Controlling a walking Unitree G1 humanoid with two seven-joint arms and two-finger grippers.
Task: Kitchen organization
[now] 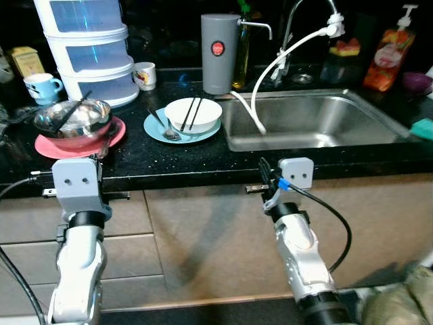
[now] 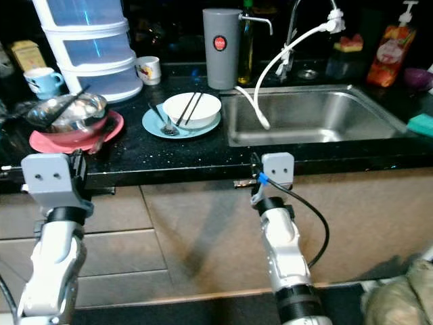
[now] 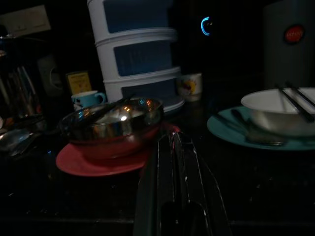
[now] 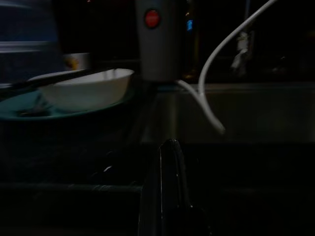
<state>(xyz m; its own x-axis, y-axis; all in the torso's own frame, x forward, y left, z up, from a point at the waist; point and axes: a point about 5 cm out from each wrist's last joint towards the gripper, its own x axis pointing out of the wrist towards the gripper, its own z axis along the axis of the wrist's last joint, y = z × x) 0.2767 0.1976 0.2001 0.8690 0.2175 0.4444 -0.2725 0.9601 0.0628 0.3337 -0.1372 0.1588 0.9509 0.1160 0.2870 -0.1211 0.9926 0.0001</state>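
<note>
On the black counter a white bowl (image 1: pixel 193 114) with black chopsticks (image 1: pixel 191 112) across it sits on a teal plate (image 1: pixel 157 128), beside a spoon (image 1: pixel 164 127). To the left a steel bowl (image 1: pixel 73 116) holding utensils rests on a red plate (image 1: pixel 116 133). The steel sink (image 1: pixel 318 118) is at the right. My left gripper (image 3: pixel 172 140) is shut and empty at the counter's front edge, pointing at the red plate. My right gripper (image 1: pixel 264 170) is shut and empty at the edge, in front of the sink's left corner.
A grey jug (image 1: pixel 218 53), a white stacked container (image 1: pixel 88 47), a blue cup (image 1: pixel 42 87) and a white mug (image 1: pixel 144 75) stand at the back. A white hose (image 1: pixel 270 68) hangs from the tap into the sink. An orange pump bottle and a teal sponge (image 1: pixel 423 128) are at the right.
</note>
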